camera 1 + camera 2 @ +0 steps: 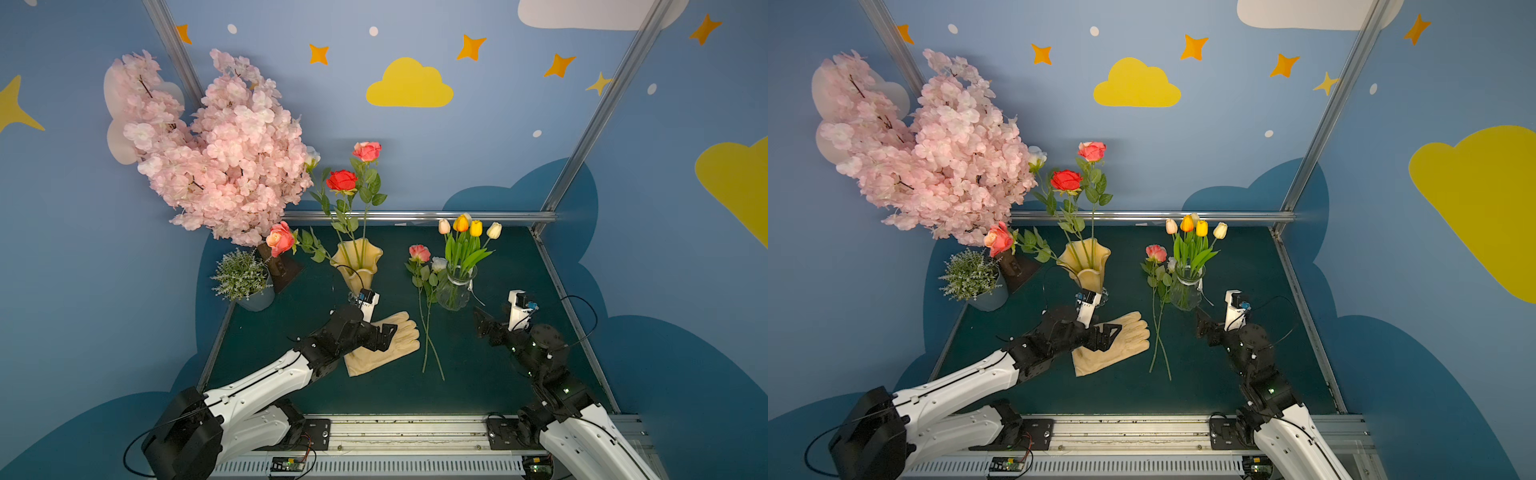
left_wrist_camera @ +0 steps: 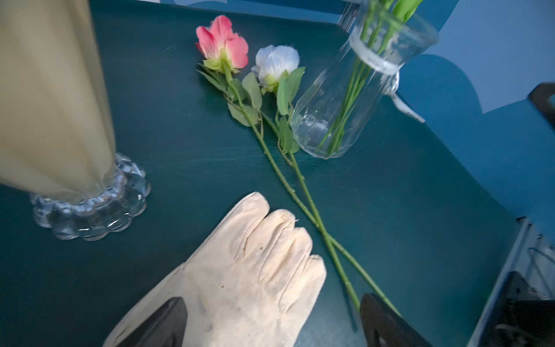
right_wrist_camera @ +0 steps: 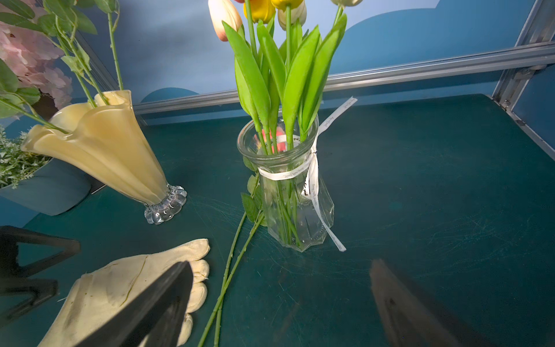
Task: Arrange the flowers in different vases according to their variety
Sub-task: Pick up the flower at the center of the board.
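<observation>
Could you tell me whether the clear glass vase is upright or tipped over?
Upright: the glass vase stands on its base, with tulips rising from its mouth.

Bright, soft light; blurred wrist views

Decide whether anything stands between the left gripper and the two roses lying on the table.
Nothing visible does: the left gripper hangs open over the glove, and the two roses lie uncovered just beside it.

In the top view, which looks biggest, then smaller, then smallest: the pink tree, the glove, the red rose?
Largest: pink blossom tree.
Middle: glove, though it is nearer the camera.
Smallest: red rose.
</observation>
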`<state>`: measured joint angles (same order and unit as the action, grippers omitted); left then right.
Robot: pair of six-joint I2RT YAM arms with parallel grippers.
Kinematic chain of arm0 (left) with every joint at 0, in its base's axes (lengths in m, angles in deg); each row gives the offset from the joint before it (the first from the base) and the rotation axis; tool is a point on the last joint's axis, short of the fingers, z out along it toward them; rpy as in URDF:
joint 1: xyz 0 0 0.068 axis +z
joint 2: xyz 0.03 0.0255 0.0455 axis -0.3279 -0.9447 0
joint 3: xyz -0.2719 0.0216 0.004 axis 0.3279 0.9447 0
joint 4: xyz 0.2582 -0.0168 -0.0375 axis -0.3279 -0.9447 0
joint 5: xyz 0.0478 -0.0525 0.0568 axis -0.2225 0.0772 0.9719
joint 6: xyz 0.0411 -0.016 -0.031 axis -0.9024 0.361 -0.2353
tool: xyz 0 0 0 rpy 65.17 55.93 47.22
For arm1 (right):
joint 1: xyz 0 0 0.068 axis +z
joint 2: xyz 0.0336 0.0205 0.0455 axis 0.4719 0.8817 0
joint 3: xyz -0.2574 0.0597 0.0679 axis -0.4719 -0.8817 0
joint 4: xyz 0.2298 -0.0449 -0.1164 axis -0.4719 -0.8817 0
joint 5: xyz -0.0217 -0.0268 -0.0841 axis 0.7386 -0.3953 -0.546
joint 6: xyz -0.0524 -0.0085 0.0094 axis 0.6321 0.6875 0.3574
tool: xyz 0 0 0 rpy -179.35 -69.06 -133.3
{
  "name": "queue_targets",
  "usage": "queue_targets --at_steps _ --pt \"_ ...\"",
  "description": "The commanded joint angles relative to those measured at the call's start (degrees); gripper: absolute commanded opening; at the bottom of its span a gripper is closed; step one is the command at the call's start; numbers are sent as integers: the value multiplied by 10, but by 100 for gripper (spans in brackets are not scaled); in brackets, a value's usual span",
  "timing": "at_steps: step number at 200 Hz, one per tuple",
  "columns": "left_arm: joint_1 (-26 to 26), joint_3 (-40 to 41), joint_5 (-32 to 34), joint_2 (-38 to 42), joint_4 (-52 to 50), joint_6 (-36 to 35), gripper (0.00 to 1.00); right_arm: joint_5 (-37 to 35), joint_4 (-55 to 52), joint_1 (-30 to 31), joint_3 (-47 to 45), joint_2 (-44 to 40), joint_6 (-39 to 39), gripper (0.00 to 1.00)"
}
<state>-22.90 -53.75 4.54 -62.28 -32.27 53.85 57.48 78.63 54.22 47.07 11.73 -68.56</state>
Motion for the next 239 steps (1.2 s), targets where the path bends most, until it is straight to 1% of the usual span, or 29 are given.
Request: queue_targets --at_steps 1,45,63,86,116,145,162,190,224,239 --pt "-12 -37 -14 -22 -35 43 88 -3 25 -1 -2 9 -5 98" --pt "-35 -95 -6 -92 -72 103 77 -23 26 -1 -6 37 -19 98" --pt "-40 -132 -15 -135 -97 114 70 -29 26 -1 -7 44 -26 98" --pt "-46 -181 -22 -196 -125 121 62 -41 28 0 -7 49 -37 98" --pt "-53 -236 -31 -265 -143 124 57 -50 26 -1 -8 53 -42 98" --pt "-55 -315 -16 -336 -190 116 51 -54 26 -1 -7 53 -43 98" --pt "-55 -355 -21 -371 -202 113 46 -57 24 -1 -8 53 -45 98" --pt "-62 -411 -22 -424 -222 109 43 -59 25 -1 -7 54 -46 98" --pt "-70 -481 -3 -493 -258 98 46 -63 26 -1 -7 56 -49 98" --pt "-70 -516 11 -520 -281 90 45 -64 25 -1 -7 56 -50 98"
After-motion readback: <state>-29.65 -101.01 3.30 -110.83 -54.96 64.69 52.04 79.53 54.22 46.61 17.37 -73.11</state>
